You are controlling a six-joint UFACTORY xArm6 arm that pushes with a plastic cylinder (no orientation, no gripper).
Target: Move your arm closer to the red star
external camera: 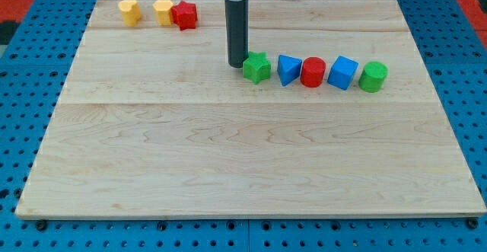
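Observation:
The red star [184,15] lies near the view's top left, touching a yellow block [163,11] on its left. My tip [236,65] rests on the board well to the right of and below the red star. It stands just left of a green star [257,67], very close to it or touching.
Another yellow block [129,11] sits left of the first. Right of the green star runs a row: a blue triangular block [288,70], a red cylinder [313,72], a blue cube [343,73], a green cylinder [373,77]. The wooden board [228,161] lies on blue pegboard.

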